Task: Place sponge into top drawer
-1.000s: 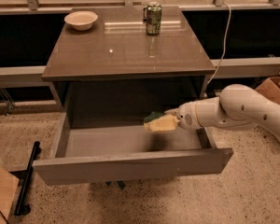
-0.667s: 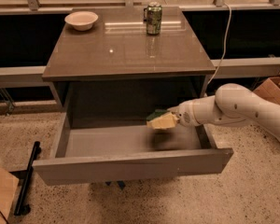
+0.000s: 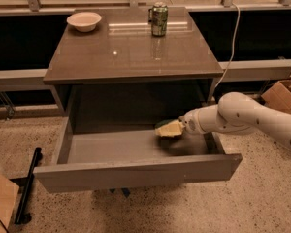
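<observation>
The top drawer [image 3: 136, 174] is pulled wide open under the cabinet top, its lighter grey inside showing. My gripper [image 3: 177, 128] reaches in from the right over the drawer's right half and is opening to let go of the sponge [image 3: 167, 128], a small block with a dark green layer on top of pale yellow foam. The sponge is a little above the drawer floor and casts a shadow below it.
On the cabinet top [image 3: 131, 52] stand a white bowl [image 3: 84, 21] at the back left and a green can [image 3: 159, 19] at the back middle. A cardboard box [image 3: 283, 93] sits on the floor at right. A black bar [image 3: 28, 186] lies on the floor at left.
My gripper with the sponge has moved slightly left and a little lower over the drawer. The drawer, bowl and can have not moved.
</observation>
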You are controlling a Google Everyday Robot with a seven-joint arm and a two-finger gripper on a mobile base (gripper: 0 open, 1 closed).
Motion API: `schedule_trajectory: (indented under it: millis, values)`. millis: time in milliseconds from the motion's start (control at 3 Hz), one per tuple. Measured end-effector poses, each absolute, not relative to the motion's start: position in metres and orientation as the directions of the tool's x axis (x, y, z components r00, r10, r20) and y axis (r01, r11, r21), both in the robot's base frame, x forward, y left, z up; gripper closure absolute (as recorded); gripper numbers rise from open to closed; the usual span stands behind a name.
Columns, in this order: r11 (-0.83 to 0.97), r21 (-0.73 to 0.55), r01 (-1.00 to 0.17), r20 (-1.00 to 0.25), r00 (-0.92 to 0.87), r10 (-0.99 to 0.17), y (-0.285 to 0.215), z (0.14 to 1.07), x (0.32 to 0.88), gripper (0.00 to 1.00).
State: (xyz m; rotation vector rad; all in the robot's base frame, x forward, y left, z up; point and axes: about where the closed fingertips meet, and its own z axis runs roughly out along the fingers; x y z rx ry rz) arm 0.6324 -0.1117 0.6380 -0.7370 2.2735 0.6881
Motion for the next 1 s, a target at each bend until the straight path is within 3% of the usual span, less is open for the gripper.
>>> schedule_trajectory:
  millis: [333, 667, 1000]
  values:
    - [0.732, 0.294, -0.615, -0.676, -0.675, -0.295, -0.119, 0.6423, 0.6196, 0.12]
    - [0.73, 0.296, -0.616, -0.676, -0.675, -0.296, -0.117, 0.6426, 0.6195, 0.0]
    - [0.73, 0.296, -0.616, -0.676, -0.675, -0.296, -0.117, 0.6426, 0.6195, 0.0]
